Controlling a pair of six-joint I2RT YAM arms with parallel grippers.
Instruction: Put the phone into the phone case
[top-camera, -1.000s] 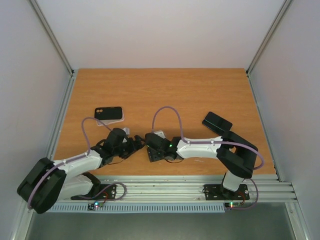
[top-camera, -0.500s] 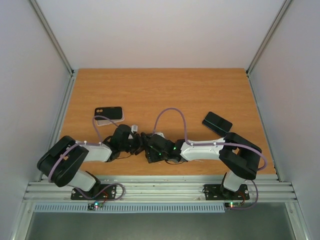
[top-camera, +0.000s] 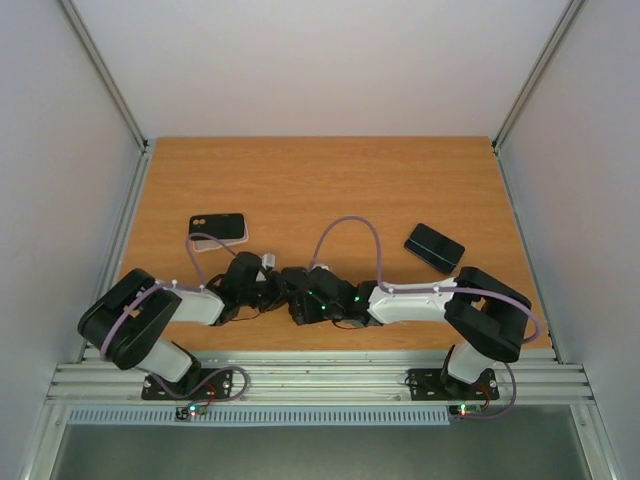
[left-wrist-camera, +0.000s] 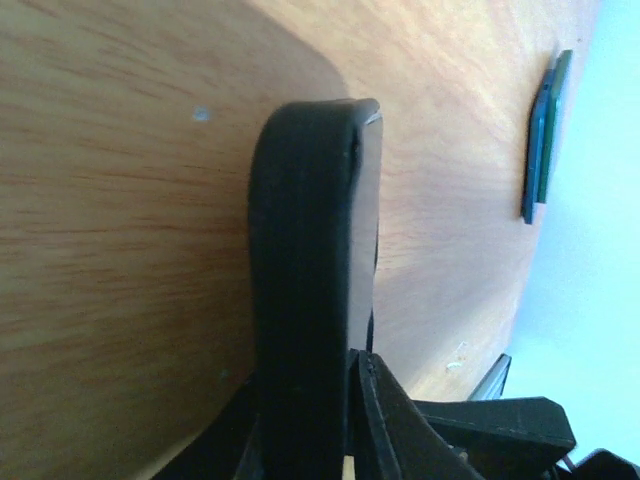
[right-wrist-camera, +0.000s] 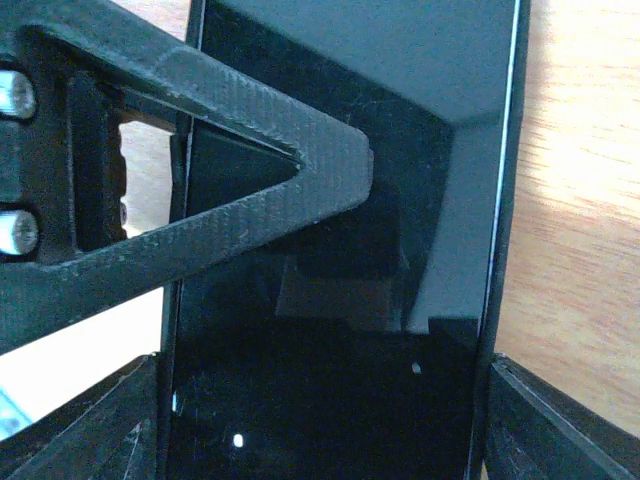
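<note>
**Wood-grain desk (top-camera: 330, 180), seating under way**

At the desk's near middle the phone (right-wrist-camera: 440, 150) is held on edge, its glass toward my right wrist camera and its back against the black phone case (left-wrist-camera: 300, 250). I judge it partly seated but cannot confirm the fit. My left claw (left-wrist-camera: 318, 385) is narrow, pinching case and glass together, likely to press them home. My right claw (right-wrist-camera: 325, 420) is wide across the phone's long edges and seems to grip it steady. Further out lie a camera-cutout slab (top-camera: 217, 229) on the left and a teal-edged slab (top-camera: 434, 246) on the right, both well apart.
</note>
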